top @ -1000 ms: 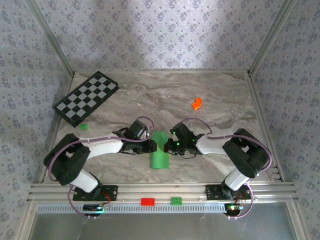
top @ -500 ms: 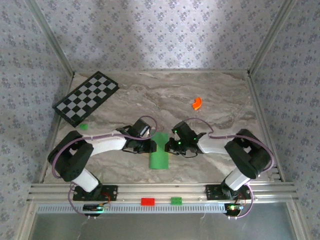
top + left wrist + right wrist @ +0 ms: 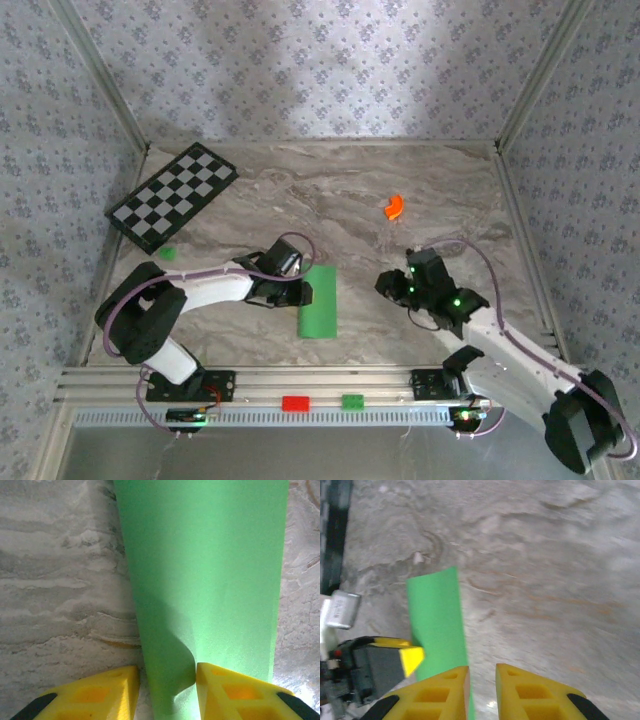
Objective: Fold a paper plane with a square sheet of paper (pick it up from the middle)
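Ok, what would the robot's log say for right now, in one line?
folded green paper: long strip, on table | left gripper: open, straddling its edge | right gripper: slightly open, empty, apart from paper

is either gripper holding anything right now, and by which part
Right gripper holds nothing. Left gripper has the paper's edge curled up between its jaws; whether it is pinched cannot be told.

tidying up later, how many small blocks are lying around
3: a tiny green block by the checkered board, a red block and a larger green block on the front rail. More may be hidden.
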Tool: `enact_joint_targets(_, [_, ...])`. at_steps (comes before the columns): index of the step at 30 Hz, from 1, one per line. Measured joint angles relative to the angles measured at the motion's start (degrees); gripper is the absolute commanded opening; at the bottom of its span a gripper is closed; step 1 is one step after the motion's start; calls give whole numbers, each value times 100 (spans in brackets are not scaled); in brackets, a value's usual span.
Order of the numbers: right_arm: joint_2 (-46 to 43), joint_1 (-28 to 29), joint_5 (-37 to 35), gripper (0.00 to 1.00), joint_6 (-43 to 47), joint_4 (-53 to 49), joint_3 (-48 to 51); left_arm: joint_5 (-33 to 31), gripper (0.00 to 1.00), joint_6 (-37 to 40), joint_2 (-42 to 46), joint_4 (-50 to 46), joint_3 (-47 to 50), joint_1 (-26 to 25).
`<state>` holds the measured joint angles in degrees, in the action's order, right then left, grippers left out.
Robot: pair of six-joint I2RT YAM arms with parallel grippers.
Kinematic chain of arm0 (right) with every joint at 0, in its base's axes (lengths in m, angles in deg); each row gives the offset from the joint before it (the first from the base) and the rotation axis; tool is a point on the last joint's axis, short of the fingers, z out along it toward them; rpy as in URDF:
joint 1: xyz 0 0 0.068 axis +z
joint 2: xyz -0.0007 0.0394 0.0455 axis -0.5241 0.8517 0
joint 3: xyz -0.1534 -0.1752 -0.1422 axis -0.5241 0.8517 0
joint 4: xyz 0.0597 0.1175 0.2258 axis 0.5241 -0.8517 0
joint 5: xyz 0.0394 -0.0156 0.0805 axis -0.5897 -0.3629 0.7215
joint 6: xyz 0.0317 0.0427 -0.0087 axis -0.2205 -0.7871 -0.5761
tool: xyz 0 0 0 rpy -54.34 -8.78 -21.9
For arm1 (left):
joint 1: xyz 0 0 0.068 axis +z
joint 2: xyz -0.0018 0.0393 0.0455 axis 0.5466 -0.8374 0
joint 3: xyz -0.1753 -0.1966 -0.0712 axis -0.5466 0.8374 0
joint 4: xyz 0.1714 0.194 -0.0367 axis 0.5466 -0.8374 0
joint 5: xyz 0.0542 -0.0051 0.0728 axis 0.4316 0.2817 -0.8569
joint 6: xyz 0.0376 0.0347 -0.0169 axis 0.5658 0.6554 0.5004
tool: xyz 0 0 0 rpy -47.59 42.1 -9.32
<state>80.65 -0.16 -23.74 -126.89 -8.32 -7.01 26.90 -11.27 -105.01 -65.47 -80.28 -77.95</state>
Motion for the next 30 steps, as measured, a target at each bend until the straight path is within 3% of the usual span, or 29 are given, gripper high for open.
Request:
enact_joint_targets(7, [-664, -31, -79, 24, -293, -92, 463, -66, 39, -85, 22, 33, 28, -31])
enact_joint_targets(30, [-369, 7, -9, 24, -345, -46, 463, -22, 43, 138, -195, -289, -247, -31])
